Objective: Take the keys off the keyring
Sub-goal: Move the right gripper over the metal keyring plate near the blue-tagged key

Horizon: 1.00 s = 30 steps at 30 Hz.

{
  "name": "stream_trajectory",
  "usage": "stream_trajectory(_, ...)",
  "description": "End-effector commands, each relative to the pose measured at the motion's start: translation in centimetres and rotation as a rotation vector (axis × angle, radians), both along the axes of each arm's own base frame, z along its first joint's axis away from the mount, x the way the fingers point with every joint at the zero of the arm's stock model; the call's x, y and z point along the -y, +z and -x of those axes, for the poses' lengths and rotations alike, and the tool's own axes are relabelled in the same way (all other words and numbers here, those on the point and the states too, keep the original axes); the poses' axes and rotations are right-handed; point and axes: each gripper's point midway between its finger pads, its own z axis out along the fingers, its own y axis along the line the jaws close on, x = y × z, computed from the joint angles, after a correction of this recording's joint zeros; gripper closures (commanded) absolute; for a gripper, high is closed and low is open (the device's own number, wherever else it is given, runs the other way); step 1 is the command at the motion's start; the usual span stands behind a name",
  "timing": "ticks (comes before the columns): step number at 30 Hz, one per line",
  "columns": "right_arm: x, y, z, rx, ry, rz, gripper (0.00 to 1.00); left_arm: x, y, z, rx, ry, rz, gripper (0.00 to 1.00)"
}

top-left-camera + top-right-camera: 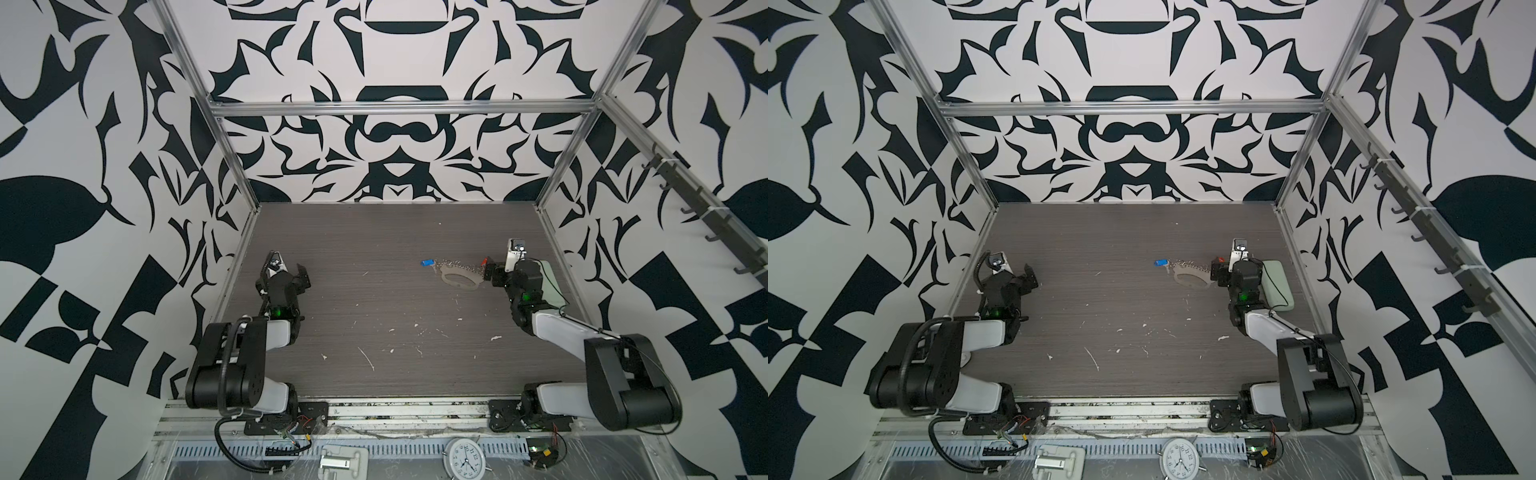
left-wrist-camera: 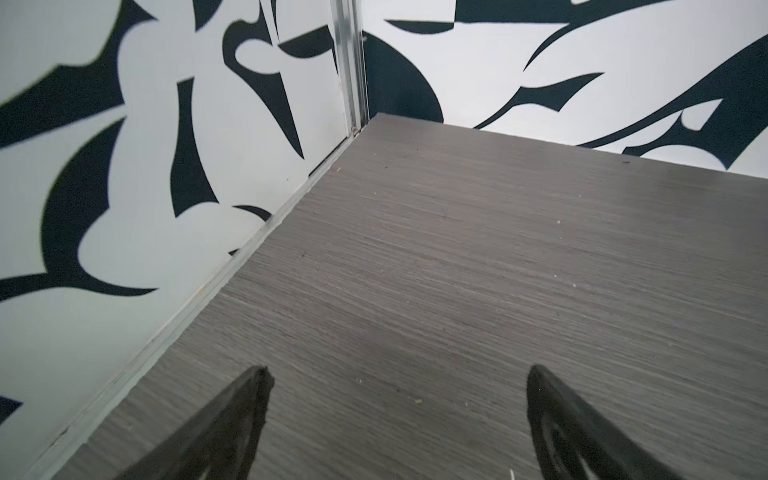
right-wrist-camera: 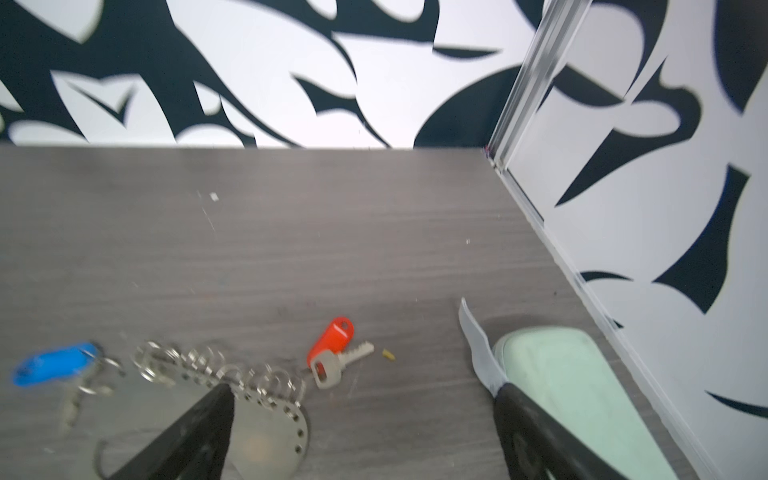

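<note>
The grey wood-grain tabletop (image 3: 374,249) below me looks matt. My silver metal keyring chain (image 3: 208,362) shines; the red plastic key tag (image 3: 332,338) looks glossy.

The keyring (image 3: 266,434) lies between left key (image 1: 427,262) and right key (image 3: 332,359).

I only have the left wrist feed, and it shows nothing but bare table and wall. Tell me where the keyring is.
Observer: The keyring lies on the right half of the table, just to the left of the right gripper.
Operator: Report that gripper's state.
Observer: It is open and holds nothing. In the right wrist view one finger shows over the keyring's flat loop, but I cannot tell whether they touch.
Operator: Now place both keys.
Observer: The blue-tagged key is at the chain's end nearer the table's middle. The red-tagged key is at the other end, by the right gripper. I cannot tell whether it is still linked to the chain.
</note>
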Motion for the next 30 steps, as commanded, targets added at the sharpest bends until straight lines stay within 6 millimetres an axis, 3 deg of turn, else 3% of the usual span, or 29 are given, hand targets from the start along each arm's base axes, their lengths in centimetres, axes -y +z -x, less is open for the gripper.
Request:
stream_trajectory(1,0.3,2.2,0.0,0.008,-0.058,-0.071,0.00,-0.1,3.6,-0.1,0.033,0.025,0.014,0.01)
stream_trajectory(5,1.8,3.5,-0.2,0.034,-0.224,-0.269,0.00,0.0,8.4,0.3,0.215,0.049,0.167,0.01)
stream_trajectory(7,3.5,2.3,1.5,-0.028,-0.426,-0.444,0.00,-0.6,10.0,0.6,0.314,0.106,0.290,0.01)
stream_trajectory(9,2.3,2.0,1.4,-0.055,-0.355,-0.511,0.00,-1.3,9.7,1.5,0.351,0.200,0.475,0.01)
stream_trajectory(10,1.3,2.2,0.9,-0.045,-0.281,-0.524,0.05,-1.9,8.2,2.5,0.330,0.297,0.610,0.01)
stream_trajectory(12,1.1,1.6,0.9,-0.044,-0.292,-0.584,0.06,-2.6,7.0,3.5,0.327,0.396,0.800,0.01)
stream_trajectory(17,-2.0,0.3,0.1,-0.216,-0.129,-0.568,0.10,-0.5,8.1,2.2,0.311,0.213,0.927,0.01)
stream_trajectory(19,-3.1,-0.6,-0.2,-0.277,-0.073,-0.551,0.20,1.1,9.0,1.8,0.343,0.108,0.991,0.01)
stream_trajectory(22,-3.0,-2.4,-0.3,-0.347,-0.087,-0.532,0.29,3.2,10.4,1.3,0.365,-0.046,1.031,0.01)
stream_trajectory(25,-2.9,-4.0,-0.7,-0.397,-0.103,-0.513,0.43,5.3,10.0,0.8,0.253,-0.121,1.061,0.01)
stream_trajectory(29,-3.0,-5.9,-1.6,-0.476,-0.120,-0.494,0.61,8.3,8.9,0.9,0.079,-0.225,1.071,0.14)
stream_trajectory(30,-3.0,-6.4,-1.8,-0.494,-0.129,-0.495,0.65,9.1,8.6,1.0,0.056,-0.255,1.081,0.22)
